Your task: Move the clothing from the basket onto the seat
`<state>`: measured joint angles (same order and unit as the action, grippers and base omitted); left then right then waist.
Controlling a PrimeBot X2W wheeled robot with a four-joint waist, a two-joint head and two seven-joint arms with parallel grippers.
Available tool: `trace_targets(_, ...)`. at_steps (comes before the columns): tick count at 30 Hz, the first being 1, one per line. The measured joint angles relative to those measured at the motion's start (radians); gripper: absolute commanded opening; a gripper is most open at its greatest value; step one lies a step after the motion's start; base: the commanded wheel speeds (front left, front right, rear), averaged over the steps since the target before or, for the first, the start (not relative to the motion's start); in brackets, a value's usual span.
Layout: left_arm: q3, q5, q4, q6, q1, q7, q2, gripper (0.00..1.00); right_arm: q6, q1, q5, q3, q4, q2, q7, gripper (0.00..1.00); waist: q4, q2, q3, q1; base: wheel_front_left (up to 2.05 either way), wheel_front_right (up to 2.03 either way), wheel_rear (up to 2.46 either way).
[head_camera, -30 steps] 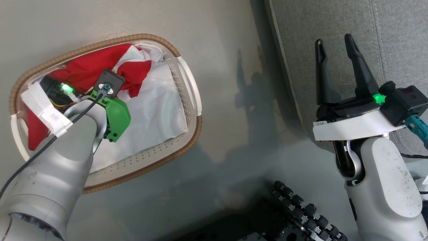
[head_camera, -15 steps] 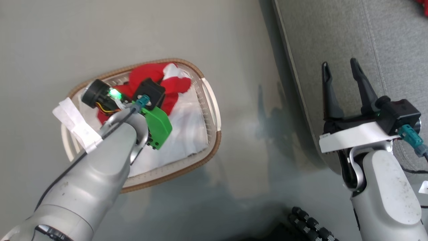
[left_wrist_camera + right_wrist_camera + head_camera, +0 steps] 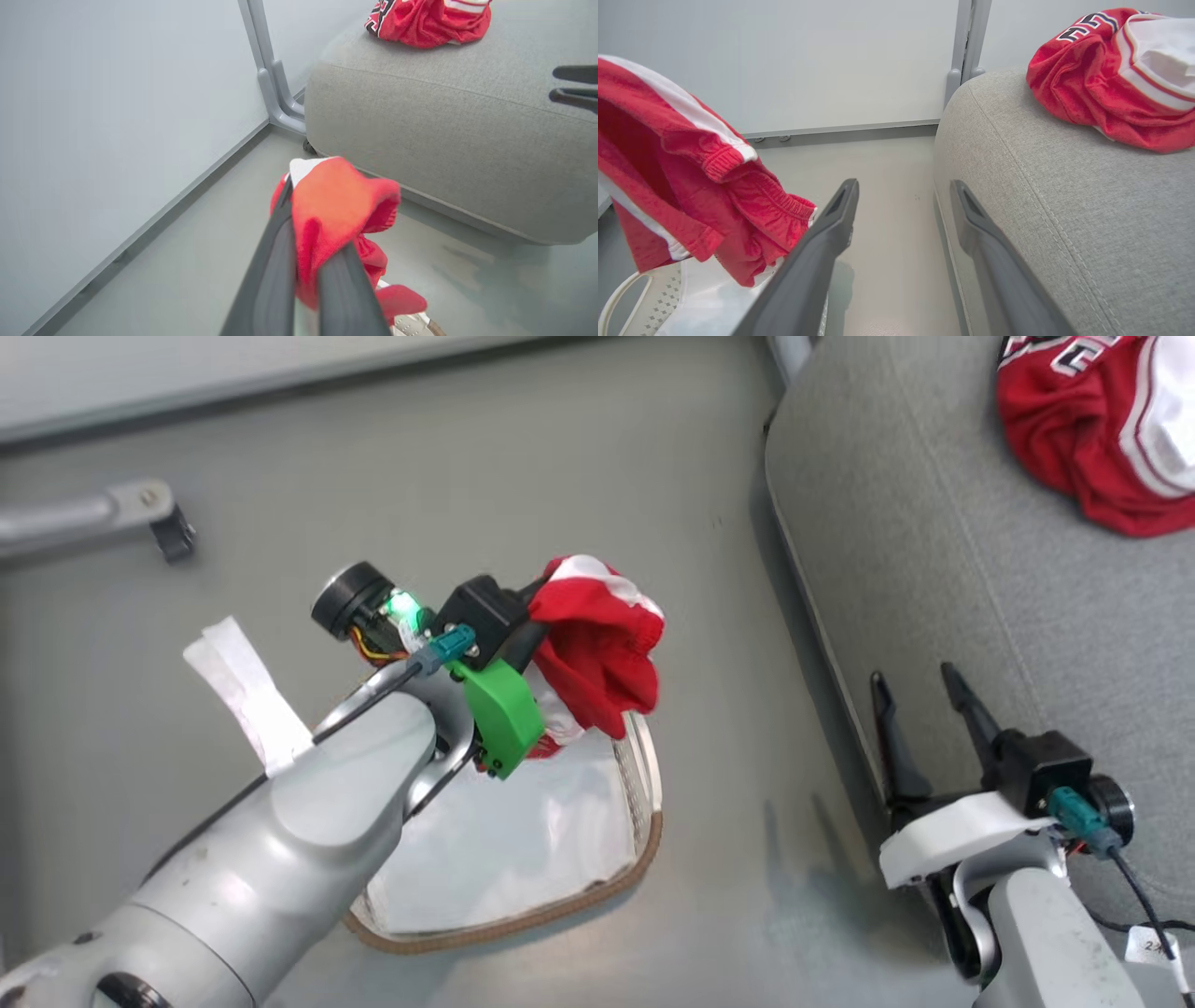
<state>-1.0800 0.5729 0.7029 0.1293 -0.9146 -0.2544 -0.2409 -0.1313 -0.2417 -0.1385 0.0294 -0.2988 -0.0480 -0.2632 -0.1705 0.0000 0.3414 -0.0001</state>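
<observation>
A red garment with white stripes (image 3: 597, 653) (image 3: 336, 219) (image 3: 691, 177) hangs in the air above the basket (image 3: 644, 784), pinched between the fingers of my left gripper (image 3: 537, 616) (image 3: 303, 261), which is shut on it. A second red garment with black lettering (image 3: 1102, 429) (image 3: 430, 21) (image 3: 1111, 79) lies crumpled on the grey seat (image 3: 924, 569) (image 3: 444, 130) (image 3: 1064, 210). My right gripper (image 3: 920, 686) (image 3: 903, 186) stands open and holds nothing, low beside the seat's near edge.
A plain white sheet (image 3: 504, 840) lines the basket's bottom. A grey metal leg with a caster (image 3: 112, 518) lies on the floor at the upper left. A wall and a grey post (image 3: 271, 70) stand behind the seat.
My left gripper has lifted the red garment out of the basket, up and toward the seat. The head camera has tilted, bringing the garment on the seat into view. The right gripper stays open.
</observation>
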Motion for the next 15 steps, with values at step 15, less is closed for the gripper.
trace_targets(15, -0.037, 0.237, -0.137, 0.002, -0.191, 0.034, -0.067, 0.00, 0.000, -0.025, 0.007, 0.197, -0.063, 0.000, 0.000, 1.00, 0.025, 0.0000, -0.314, 0.0000, 0.00, 0.00, 0.00)
